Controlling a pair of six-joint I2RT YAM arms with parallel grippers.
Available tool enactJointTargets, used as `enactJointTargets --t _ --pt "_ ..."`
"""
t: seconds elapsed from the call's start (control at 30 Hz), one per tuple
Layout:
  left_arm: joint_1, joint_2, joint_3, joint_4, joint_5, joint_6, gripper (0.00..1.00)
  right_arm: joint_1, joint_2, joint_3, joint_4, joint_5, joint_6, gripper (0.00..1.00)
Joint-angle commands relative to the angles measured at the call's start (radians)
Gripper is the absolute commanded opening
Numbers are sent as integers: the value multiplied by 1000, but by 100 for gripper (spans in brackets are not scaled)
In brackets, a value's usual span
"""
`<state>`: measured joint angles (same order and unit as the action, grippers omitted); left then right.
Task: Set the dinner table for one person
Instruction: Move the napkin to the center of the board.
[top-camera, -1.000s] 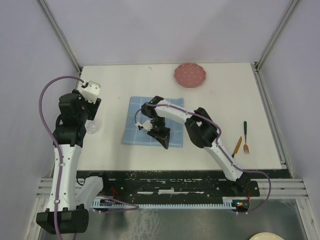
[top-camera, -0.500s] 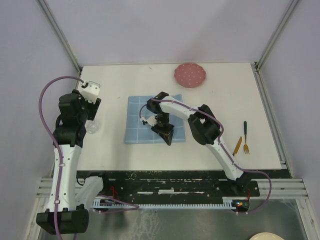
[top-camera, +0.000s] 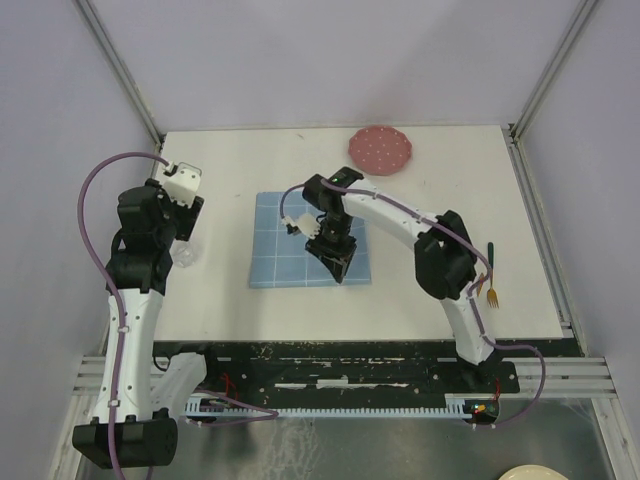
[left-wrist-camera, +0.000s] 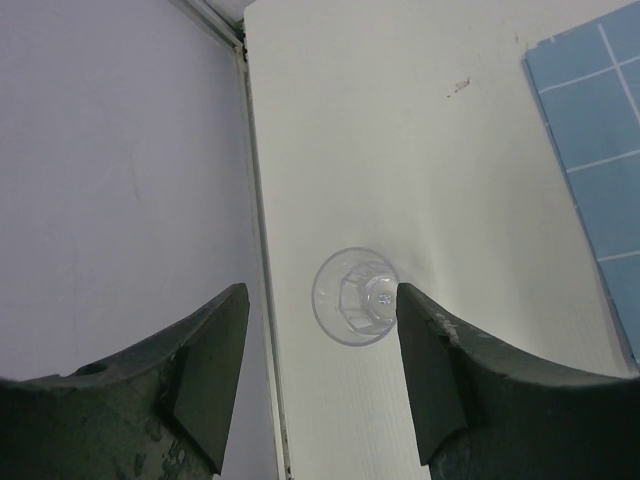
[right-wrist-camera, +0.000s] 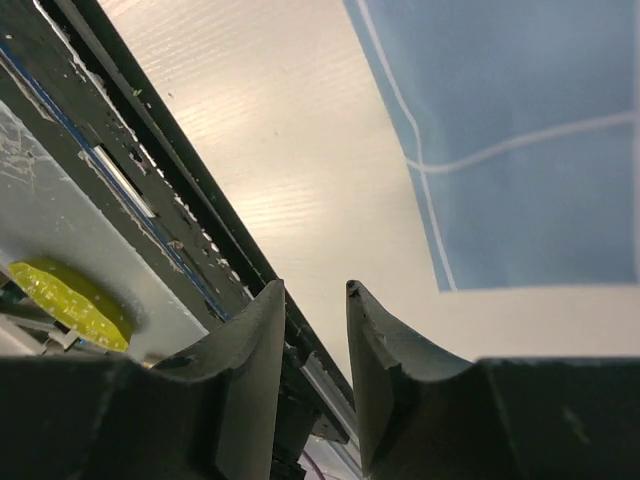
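The dinner table (top-camera: 230, 170) is a white rectangular top. A blue grid placemat (top-camera: 290, 255) lies flat at its middle. My right gripper (top-camera: 337, 262) hovers over the mat's near right corner. In the right wrist view it (right-wrist-camera: 313, 285) is open with a narrow gap and nothing between the fingers, and the placemat (right-wrist-camera: 520, 130) lies beyond. A clear glass (left-wrist-camera: 355, 297) stands upright by the table's left edge. My left gripper (left-wrist-camera: 320, 287) is open above the glass (top-camera: 185, 254), not touching it.
A pink dotted plate (top-camera: 380, 150) sits at the far edge. A green-handled fork (top-camera: 490, 262) lies at the right, with an orange knife beside it mostly hidden by the right arm. The metal frame rail (left-wrist-camera: 262, 330) runs just left of the glass.
My right gripper has opened and let go of the placemat, and has swung a little right and away. The mat's near right corner now lies slightly further right. The left arm has not moved.
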<state>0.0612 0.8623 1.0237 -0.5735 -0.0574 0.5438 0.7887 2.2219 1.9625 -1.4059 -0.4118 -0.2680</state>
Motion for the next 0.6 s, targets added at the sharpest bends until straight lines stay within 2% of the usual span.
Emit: enactJointTargets --t 0.0,0.2,0.27,0.4,0.47,0.57 --pt "-1 19 -19 36 53 -22 68 -100 -134 -35 88 90 -2 39" --pt "-2 182 29 42 145 -143 68 -337 -77 77 84 171 52 39" --pt "-3 245 59 46 206 -156 67 -391 -69 117 78 176 45 39" --pt "-13 343 105 85 234 -196 66 -467 -49 229 77 208 36 40" --pt "-42 395 145 104 228 -195 66 -502 -31 290 90 206 48 40" --pt "-127 509 231 132 128 -176 66 -540 30 401 97 186 49 42"
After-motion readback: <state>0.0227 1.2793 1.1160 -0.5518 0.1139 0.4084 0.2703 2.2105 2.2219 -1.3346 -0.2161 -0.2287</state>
